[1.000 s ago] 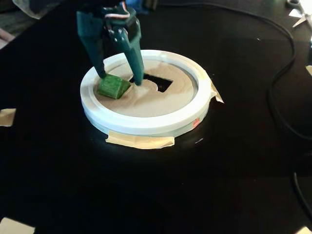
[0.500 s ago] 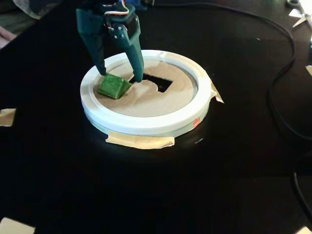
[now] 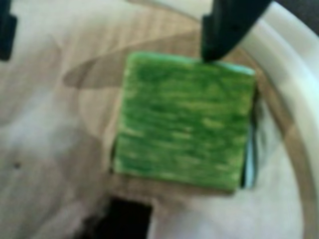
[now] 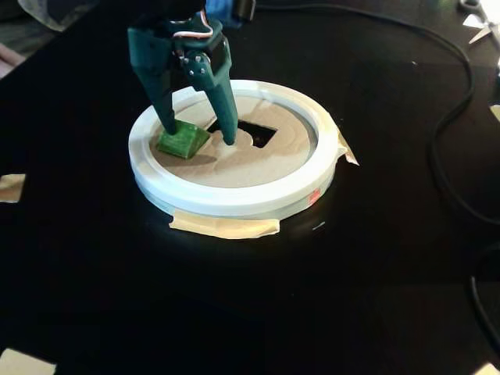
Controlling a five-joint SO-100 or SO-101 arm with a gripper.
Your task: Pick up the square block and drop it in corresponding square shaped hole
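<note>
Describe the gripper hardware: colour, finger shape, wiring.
The gripper is dark teal plastic with two long fingers tapering to narrow tips. Red, white and dark wires loop over the top of its body. In the wrist view the fingers look nearly black. No markings are readable.

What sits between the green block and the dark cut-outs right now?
In the fixed view, one gripper finger and bare cardboard lie between the square block and the cut-outs.

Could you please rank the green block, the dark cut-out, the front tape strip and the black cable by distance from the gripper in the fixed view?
From the gripper:
1. green block, between the fingers.
2. dark cut-out, just right.
3. front tape strip, below the ring.
4. black cable, far right.
</note>
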